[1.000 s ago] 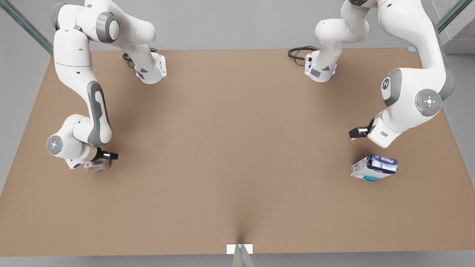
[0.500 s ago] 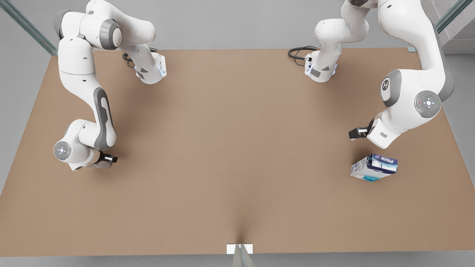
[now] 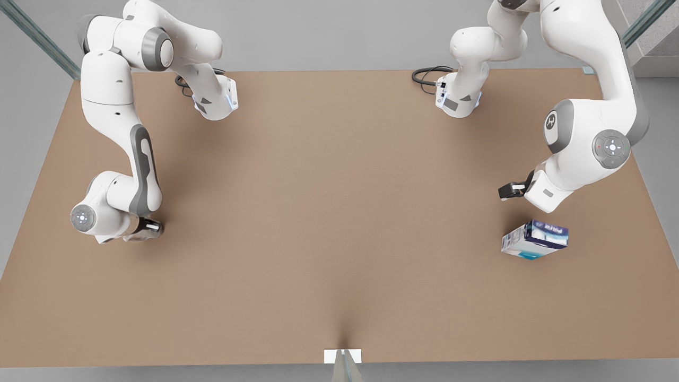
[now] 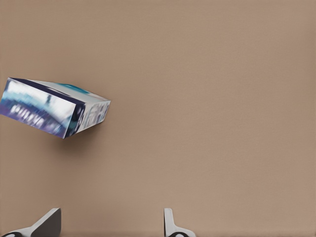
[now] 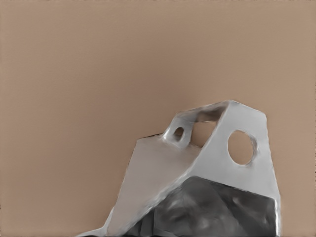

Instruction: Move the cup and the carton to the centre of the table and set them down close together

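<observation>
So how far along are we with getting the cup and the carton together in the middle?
Nothing looks done: neither is at the middle of the table. In hand: the right gripper is down at the cup, at the front view's left. The left gripper hangs beside the carton, fingers open. Both moves are left.

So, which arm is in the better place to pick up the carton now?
The left. The left gripper hovers open beside the carton on the table, and its wrist view shows the carton ahead. The right gripper is across the table at the cup.
</observation>
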Controlling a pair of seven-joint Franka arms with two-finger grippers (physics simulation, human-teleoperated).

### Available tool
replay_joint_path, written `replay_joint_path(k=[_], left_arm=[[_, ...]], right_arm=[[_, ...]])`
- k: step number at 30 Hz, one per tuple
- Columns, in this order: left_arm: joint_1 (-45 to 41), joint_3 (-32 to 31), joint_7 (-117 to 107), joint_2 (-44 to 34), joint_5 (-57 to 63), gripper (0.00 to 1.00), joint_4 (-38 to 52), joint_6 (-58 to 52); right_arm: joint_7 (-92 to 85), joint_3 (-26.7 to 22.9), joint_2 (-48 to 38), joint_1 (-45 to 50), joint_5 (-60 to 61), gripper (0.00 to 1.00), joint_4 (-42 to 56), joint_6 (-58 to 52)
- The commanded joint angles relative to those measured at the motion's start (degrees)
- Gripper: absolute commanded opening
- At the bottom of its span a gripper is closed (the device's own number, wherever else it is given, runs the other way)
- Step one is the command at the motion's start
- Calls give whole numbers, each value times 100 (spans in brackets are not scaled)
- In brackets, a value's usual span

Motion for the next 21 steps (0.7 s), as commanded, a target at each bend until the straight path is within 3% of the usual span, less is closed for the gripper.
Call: replay_joint_path(k=[1,16,21], left_arm=[[9,0,0,0,3,100,0,0],[9,9,0,-88,11,100,9,26],[0,149,0,-62,3,100,9,141]], right_arm=[[0,0,1,4,8,21,0,0],[-44,88,-377,214,-10,21,-9,-44],[53,404,-412,373,-10,21,686,-809]])
